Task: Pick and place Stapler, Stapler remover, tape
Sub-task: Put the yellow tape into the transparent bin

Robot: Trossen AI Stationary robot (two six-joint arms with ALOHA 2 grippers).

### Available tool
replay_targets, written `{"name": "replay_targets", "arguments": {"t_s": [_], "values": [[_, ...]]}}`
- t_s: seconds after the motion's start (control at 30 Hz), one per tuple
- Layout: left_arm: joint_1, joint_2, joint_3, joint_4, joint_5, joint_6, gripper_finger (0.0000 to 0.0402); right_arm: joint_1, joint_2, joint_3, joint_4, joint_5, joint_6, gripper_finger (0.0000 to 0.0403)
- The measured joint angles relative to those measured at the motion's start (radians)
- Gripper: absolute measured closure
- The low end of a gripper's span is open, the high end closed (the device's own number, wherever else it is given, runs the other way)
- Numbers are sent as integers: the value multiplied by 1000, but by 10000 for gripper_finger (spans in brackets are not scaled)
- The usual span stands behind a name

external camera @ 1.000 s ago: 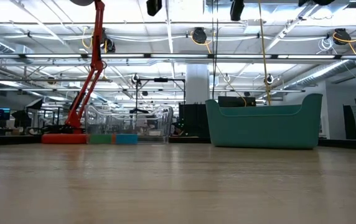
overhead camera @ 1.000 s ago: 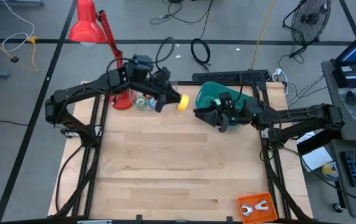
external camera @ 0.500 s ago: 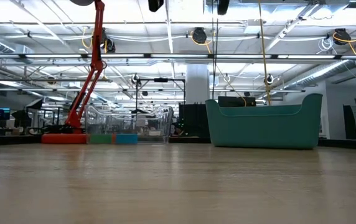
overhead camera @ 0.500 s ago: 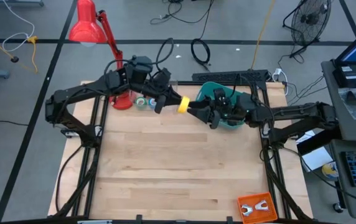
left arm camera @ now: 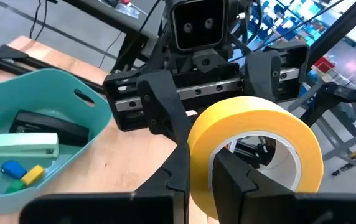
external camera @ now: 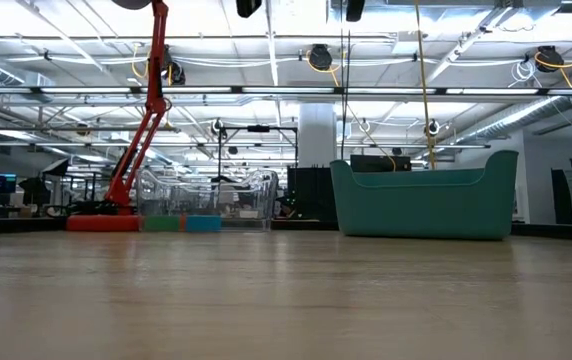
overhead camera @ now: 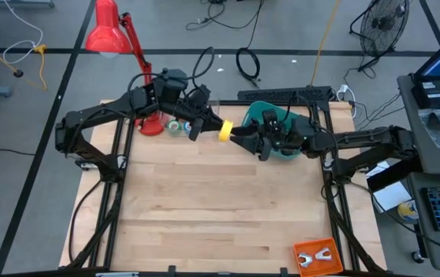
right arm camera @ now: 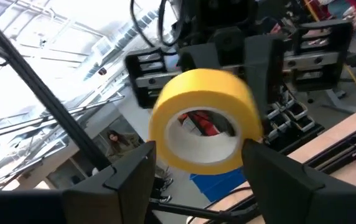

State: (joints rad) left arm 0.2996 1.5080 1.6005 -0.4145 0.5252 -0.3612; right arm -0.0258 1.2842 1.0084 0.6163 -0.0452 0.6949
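Note:
The yellow tape roll [overhead camera: 225,131] is held in the air by my left gripper [overhead camera: 217,127], between the red lamp and the teal bin [overhead camera: 255,114]. My right gripper [overhead camera: 240,137] faces it from the table's right, open. In the right wrist view its fingers [right arm camera: 119,180] stand on either side of the roll [right arm camera: 206,121] without touching. The black stapler [left arm camera: 50,127] lies inside the bin [left arm camera: 72,149] beside a pale green block. Blue and green rolls [overhead camera: 178,127] sit in a clear container by the lamp base. My left gripper holds the yellow roll by its ring wall [left arm camera: 200,158], one finger [left arm camera: 237,177] inside the hole and the other outside. It comes level from the table's left. The roll is lifted clear of the table, standing on edge with its hole facing the right gripper.
The red desk lamp [overhead camera: 116,35] stands at the far left corner, its base [external camera: 101,222] beside the rolls. An orange tray holding grey-white claw-shaped pieces [overhead camera: 315,256] lies at the near right corner. The bin also holds small coloured blocks [left arm camera: 16,171]. Bare wood [overhead camera: 205,208] fills the middle and near side.
My right gripper has moved from over the bin toward the table's left, up to the yellow roll, and its open fingers now stand around it. My left gripper has kept the roll almost still in the air.

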Motion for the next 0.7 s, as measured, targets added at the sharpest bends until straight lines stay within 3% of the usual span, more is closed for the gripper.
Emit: {"name": "replay_targets", "arguments": {"t_s": [0.4, 0.7], "values": [[16, -5, -4, -85, 24, 25, 364, 31, -15, 5, 12, -19, -3, 174], [15, -8, -3, -50, 10, 25, 364, 30, -14, 4, -24, -13, -13, 175]]}}
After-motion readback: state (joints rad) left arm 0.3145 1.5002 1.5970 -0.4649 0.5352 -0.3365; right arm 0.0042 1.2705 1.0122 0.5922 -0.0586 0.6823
